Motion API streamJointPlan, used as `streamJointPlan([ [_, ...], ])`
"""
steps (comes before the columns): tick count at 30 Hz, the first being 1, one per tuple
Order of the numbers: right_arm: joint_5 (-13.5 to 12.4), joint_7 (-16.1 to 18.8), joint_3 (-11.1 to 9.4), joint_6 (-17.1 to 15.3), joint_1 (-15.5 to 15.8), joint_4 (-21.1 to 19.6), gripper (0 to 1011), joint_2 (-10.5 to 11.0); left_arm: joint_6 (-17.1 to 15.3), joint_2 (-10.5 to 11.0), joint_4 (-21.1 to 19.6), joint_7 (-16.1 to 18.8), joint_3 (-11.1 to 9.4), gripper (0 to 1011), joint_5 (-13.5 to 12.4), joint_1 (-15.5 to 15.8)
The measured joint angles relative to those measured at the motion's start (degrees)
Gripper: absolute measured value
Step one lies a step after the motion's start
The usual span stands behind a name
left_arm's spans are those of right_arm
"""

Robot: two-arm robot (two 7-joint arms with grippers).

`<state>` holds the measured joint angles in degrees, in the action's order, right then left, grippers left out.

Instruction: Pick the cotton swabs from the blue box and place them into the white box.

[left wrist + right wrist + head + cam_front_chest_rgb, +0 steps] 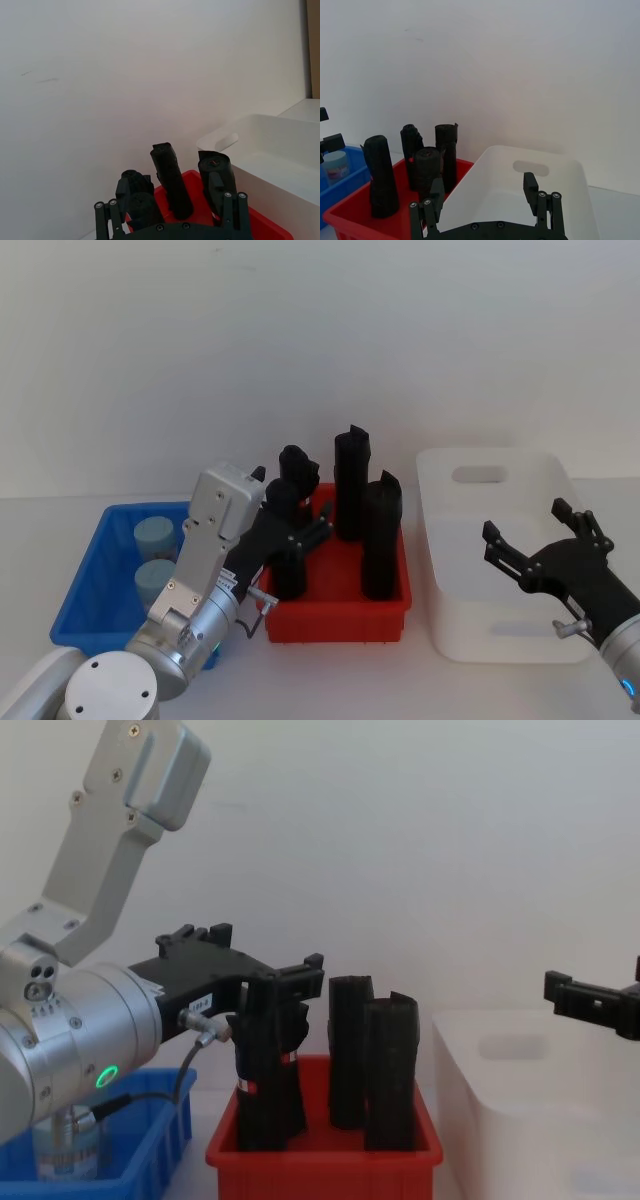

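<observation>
Two tubs of cotton swabs (155, 536) stand lids-up in the blue box (95, 570) at the left of the desk (330, 680), not yet lifted. The left gripper (300, 525) hovers beyond them over the red bin (335, 615) of black rolls (352, 480), fingers wide and empty, likely needing to swing back for a tub. At the right, the right gripper (530, 525) hangs over the white box (440, 540), fingers spread, holding nothing.

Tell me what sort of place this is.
Likely a robotics lab test bench: a plain white table and wall, a blue box, red bin and white box lined up for sorting, and the left gripper and right gripper hovering open over them.
</observation>
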<state>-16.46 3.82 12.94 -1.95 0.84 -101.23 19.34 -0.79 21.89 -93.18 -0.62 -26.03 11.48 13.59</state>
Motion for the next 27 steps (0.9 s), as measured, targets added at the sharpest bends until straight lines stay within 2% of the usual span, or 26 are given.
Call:
streamJointPlan([
  [17,0.0,0.1,0.0,0.0,-0.1,0.0,1002,0.0,0.0,0.0,0.0,0.0,0.0,1004,0.0,0.0],
  [22,-0.5,1.6,-0.4,0.0,-1.1,1.0,1002,0.1,0.0,0.0,0.0,0.0,0.0,1004,0.0,0.0],
  [27,-1.5,5.7,-1.0,0.1,-3.8,3.9,1002,-0.1,0.0,0.0,0.0,0.0,0.0,1004,0.0,0.0],
])
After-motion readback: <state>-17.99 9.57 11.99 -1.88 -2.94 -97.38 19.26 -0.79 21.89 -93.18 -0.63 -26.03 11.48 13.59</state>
